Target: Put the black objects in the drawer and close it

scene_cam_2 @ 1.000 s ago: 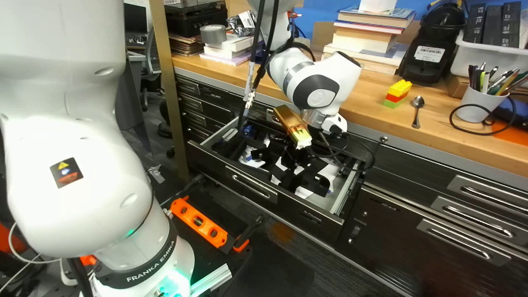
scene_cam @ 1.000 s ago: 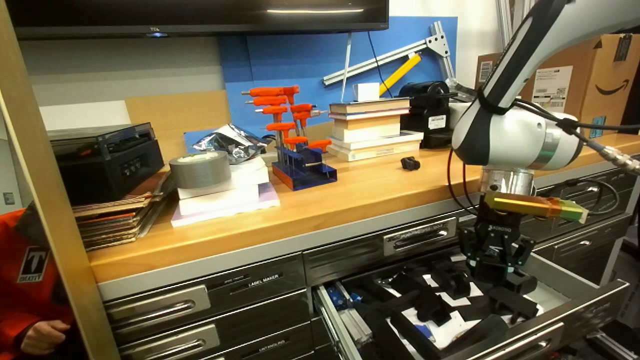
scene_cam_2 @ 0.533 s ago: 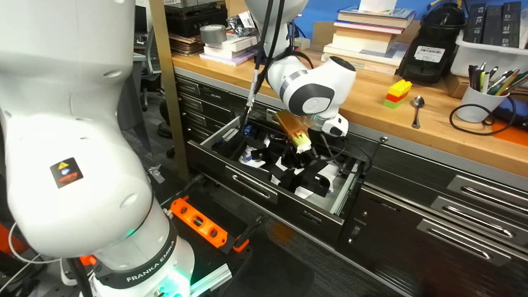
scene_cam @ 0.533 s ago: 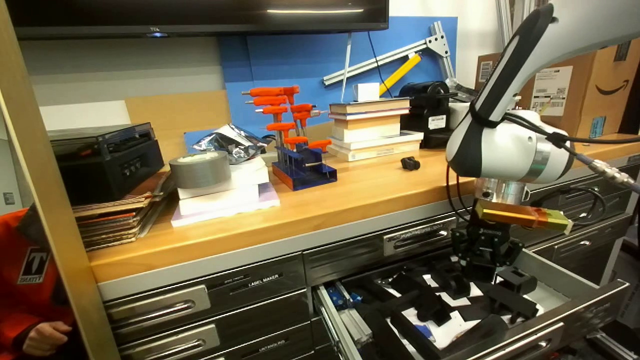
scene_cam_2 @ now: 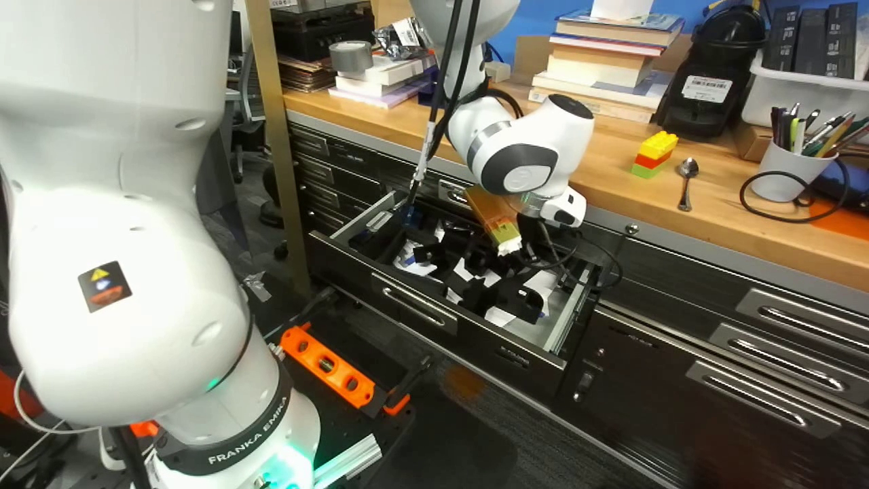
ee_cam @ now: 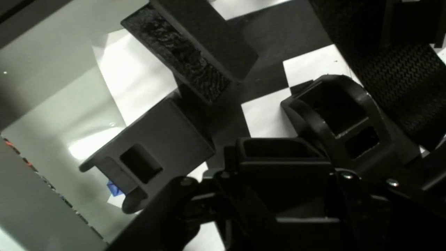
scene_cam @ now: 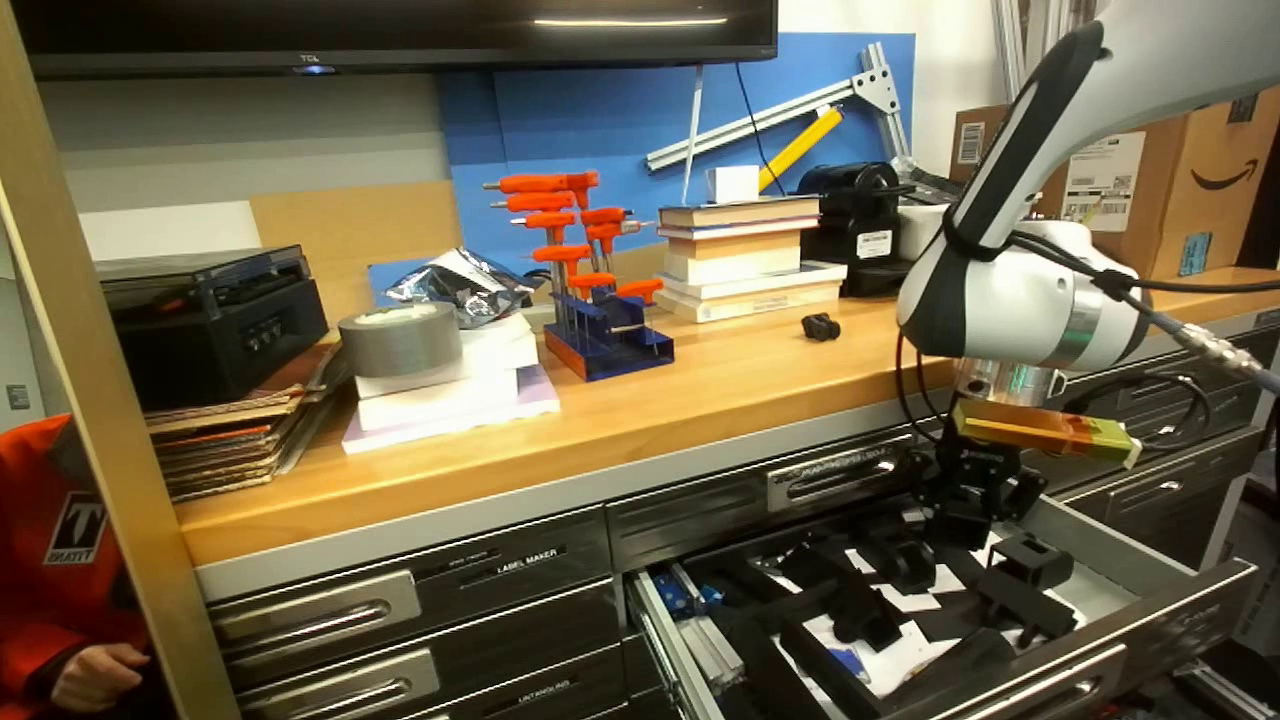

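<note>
A white robot arm (scene_cam: 1020, 310) reaches down from the upper right of an exterior view to a wide metal drawer (scene_cam: 1175, 640), pulled open at the lower right. Over the drawer, right of centre in that frame, the fingers (ee_cam: 226, 184) are pinching a black hollow piece (ee_cam: 285, 174). In the wrist view this piece sits between them, just below and right of centre, its long recess uppermost; whether it touches anything beneath cannot be told.

More black pieces lie in the drawer around the fingers. In the wrist view, a block with a rectangular hole (ee_cam: 170, 139) is left of the fingers, a long block with a rough side (ee_cam: 209, 38) is at the top centre, and an arched piece (ee_cam: 383, 150) is just beside the fingers on the right.

In an exterior view, a gold-coloured bar (scene_cam_2: 497, 216) on the wrist sits above the fingers.

A small black object (scene_cam: 821, 327) rests on the bench (scene_cam: 740, 370), right of centre, near a stack of books (scene_cam: 740, 262) and well apart from the fingers.
</note>
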### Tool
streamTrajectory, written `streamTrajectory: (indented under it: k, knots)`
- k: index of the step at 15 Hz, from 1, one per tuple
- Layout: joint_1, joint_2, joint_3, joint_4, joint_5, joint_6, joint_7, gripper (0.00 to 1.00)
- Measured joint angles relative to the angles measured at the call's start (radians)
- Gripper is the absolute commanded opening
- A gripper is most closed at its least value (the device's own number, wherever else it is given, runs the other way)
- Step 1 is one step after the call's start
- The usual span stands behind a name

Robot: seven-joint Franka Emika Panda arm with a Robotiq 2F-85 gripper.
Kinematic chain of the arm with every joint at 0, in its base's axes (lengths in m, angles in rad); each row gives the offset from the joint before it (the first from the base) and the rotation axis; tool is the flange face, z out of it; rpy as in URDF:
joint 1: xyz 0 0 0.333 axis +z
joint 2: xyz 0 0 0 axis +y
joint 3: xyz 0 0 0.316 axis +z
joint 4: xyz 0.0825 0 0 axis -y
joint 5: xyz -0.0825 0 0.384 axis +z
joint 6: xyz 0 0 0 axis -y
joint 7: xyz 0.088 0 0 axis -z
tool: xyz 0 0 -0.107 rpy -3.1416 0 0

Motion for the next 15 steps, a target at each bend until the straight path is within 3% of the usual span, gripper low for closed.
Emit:
streamTrajectory:
  k: [9, 10, 15]
  knots:
    - [-0.009, 0.007, -0.022, 0.001, -0.033, 0.0, 0.001, 0.33]
    - [-0.009, 0.01, -0.022, 0.001, -0.04, 0.0, 0.002, 0.81]
    - [-0.009, 0.026, -0.022, 0.001, -0.055, -0.001, 0.013, 1.0]
